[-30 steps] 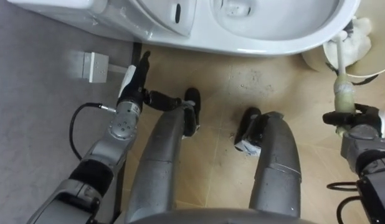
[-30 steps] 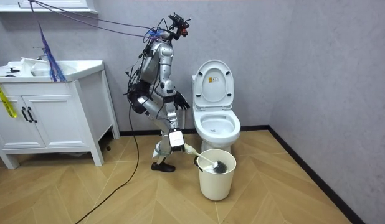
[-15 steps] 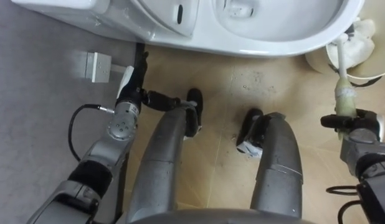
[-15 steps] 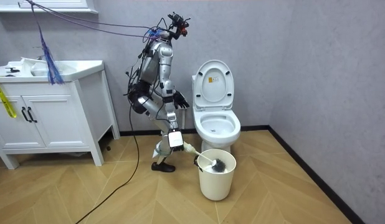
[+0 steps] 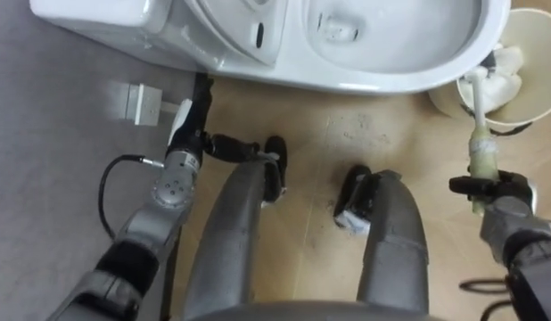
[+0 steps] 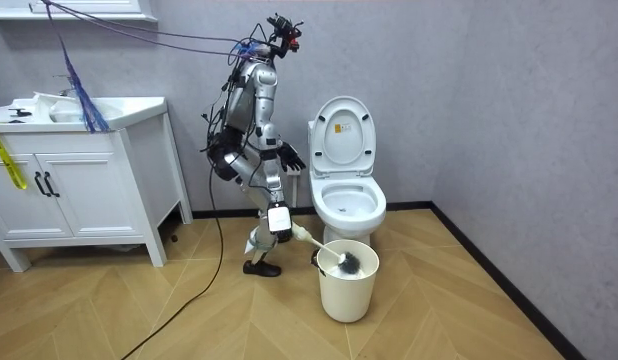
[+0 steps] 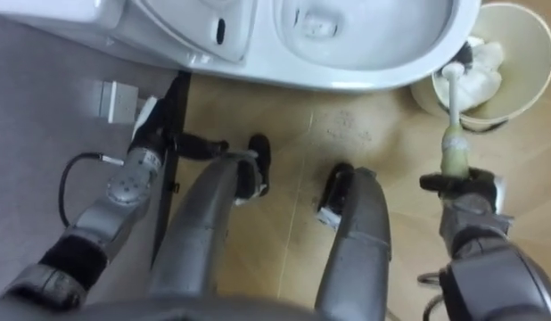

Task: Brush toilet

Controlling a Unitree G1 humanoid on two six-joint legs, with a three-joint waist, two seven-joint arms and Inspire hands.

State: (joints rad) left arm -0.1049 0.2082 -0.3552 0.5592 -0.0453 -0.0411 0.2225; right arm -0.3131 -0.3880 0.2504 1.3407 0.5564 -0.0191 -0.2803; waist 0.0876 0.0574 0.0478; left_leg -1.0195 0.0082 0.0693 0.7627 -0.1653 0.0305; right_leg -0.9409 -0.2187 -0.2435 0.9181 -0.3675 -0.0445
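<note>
The white toilet (image 5: 391,53) runs along the top of the eye views with its bowl open. I stand beside it, on the room view's left of the toilet (image 6: 349,205). My right hand (image 5: 497,194) is shut on the pale handle of the toilet brush (image 5: 481,152). The brush slants away from me, and its head rests inside the cream bin (image 5: 538,36) next to the bowl. In the room view the brush (image 6: 334,262) dips into the bin (image 6: 347,290). My left hand (image 5: 193,111) hangs with straight fingers near the toilet's base, holding nothing.
A small white box (image 5: 140,100) is fixed on the grey wall, left of my left hand. A white vanity cabinet (image 6: 79,180) stands on the room view's left. The toilet lid (image 6: 342,130) is up. Bare wood floor lies before the bin.
The eye view has shifted, showing more of the bin. My right hand has drawn slightly back with the brush; its head stays in the bin. The left hand is as before.
</note>
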